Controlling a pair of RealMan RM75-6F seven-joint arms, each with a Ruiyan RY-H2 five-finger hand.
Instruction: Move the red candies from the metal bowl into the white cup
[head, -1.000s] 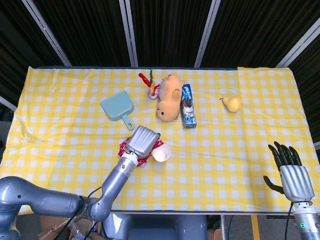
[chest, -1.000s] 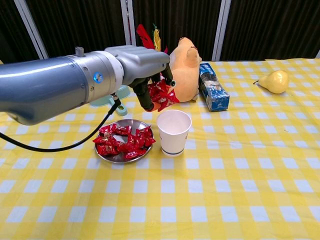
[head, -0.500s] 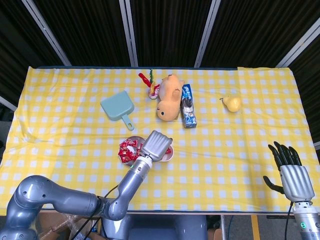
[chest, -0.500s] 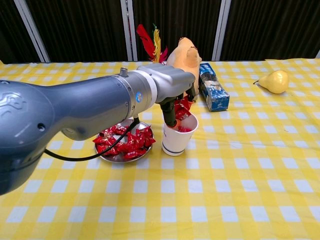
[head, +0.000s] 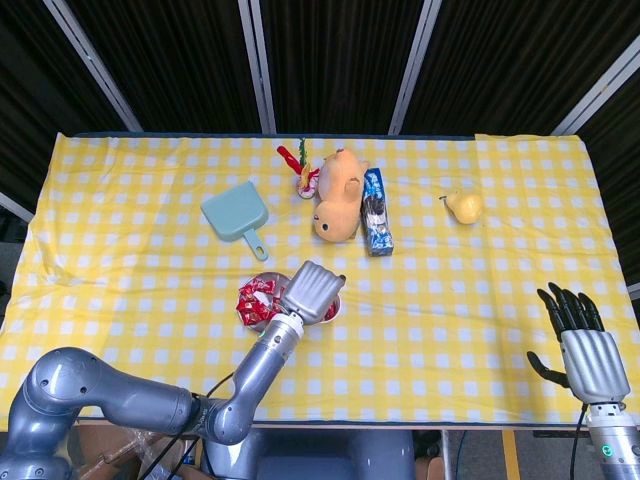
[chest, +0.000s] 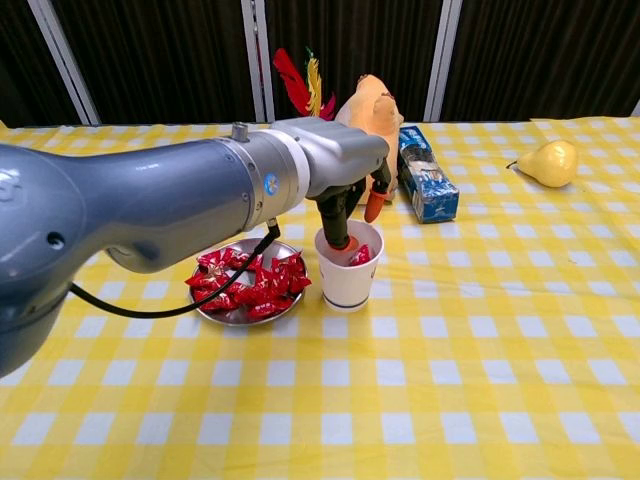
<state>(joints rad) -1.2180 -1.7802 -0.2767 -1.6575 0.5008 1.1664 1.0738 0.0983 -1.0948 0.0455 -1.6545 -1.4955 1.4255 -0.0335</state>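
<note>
— Where is your left hand (chest: 345, 190)?

— My left hand is over the white cup (chest: 347, 276). My fingers (chest: 373, 203) point down and are spread apart. One fingertip dips into the top of the cup. I am not holding anything in it.

— Where are the red candies (chest: 250, 282)?

— Most of them lie in a heap in the metal bowl (chest: 237, 312). The bowl sits just beside the cup, on its left side in the chest view. One red candy (chest: 361, 256) lies inside the cup, near the rim.

— And your other hand?

— My right hand (head: 582, 340) is far away, at the near right edge of the tabletop (head: 470, 300). Its fingers are spread wide and it holds nothing.

— What else is on the yellow checked cloth?

— Behind the cup there is an orange plush toy (head: 338, 192). Next to it lies a blue packet (head: 376, 211). On the toy's other side is a thing with red and yellow feathers (chest: 300, 78). A green dustpan (head: 236, 215) lies farther to the left in the head view. A yellow pear (head: 463, 206) sits alone, well apart, on the right side
</note>
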